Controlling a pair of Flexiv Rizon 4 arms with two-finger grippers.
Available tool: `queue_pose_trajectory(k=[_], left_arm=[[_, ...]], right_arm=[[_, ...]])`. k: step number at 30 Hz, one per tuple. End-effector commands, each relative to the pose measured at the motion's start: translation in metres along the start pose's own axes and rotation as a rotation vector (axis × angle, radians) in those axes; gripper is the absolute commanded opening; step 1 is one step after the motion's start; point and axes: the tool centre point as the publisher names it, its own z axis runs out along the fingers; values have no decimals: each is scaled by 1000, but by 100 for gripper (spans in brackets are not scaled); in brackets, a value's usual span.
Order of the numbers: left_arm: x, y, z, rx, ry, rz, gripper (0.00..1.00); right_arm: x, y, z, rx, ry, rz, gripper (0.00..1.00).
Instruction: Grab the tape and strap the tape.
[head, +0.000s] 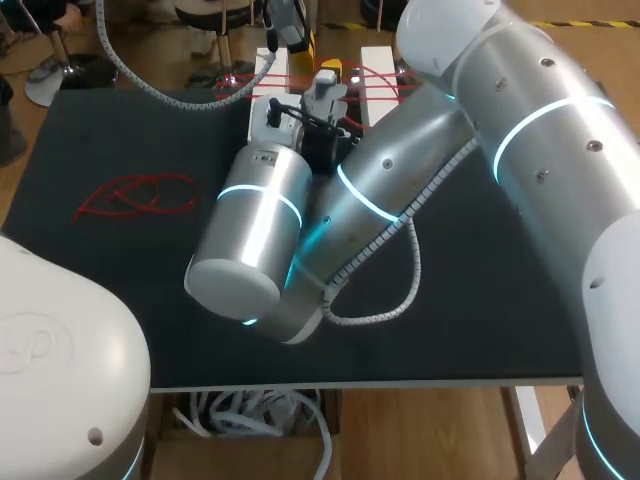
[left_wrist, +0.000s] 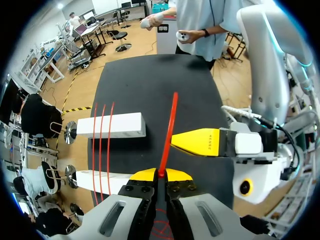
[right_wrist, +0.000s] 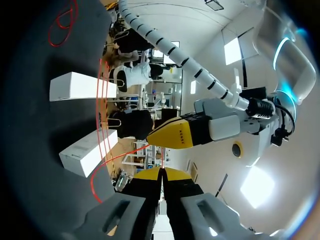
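White blocks (head: 378, 60) and tape (head: 374, 74) partly behind the right arm (head: 540, 130).

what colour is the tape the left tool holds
Red tape; the left wrist view shows it best.

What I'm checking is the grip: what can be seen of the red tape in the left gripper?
The red tape is a thin, bright red strip, plastic-looking and flexible. Its near end is pinched between the shut yellow tips of the left gripper. From there it runs in a loose curve out over the black table. Partway along, the right gripper meets it from the side and appears to pinch it too. Nothing holds its far end.
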Motion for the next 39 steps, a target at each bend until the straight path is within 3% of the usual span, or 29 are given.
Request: queue_pose_trajectory(k=[1, 4, 5, 6, 7, 8, 9, 17, 24, 28, 31, 39], left_arm=[[0, -1, -1, -4, 0, -2, 0], [0, -1, -1, -4, 0, -2, 0], [0, -1, -1, -4, 0, -2, 0], [0, -1, -1, -4, 0, -2, 0], [0, -1, -1, -4, 0, -2, 0], [0, -1, -1, -4, 0, -2, 0], [0, -1, -1, -4, 0, -2, 0], [0, -1, -1, -4, 0, -2, 0], [0, -1, -1, -4, 0, -2, 0], [0, -1, -1, -4, 0, -2, 0], [0, -1, -1, -4, 0, -2, 0], [0, -1, -1, -4, 0, -2, 0]], right_arm=[[-3, -1, -3, -6, 4, 5, 0], [-3, -2, -3, -8, -1, 10, 0], [-3, -3, -3, -7, -1, 10, 4], [-3, -3, -2, -6, -3, 10, 18], [-3, -3, -2, -5, -4, 11, 19], [-3, -3, -1, -4, -5, 11, 8], [-4, -3, -1, -3, -8, 12, 5], [-5, -3, 1, 0, -13, 18, 0], [-13, -7, 8, 16, -27, 43, 4], [-14, -7, 13, 25, -30, 46, 18], [-17, -8, 16, 31, -31, 51, 23], [-18, -7, 23, 48, -29, 49, 9]])
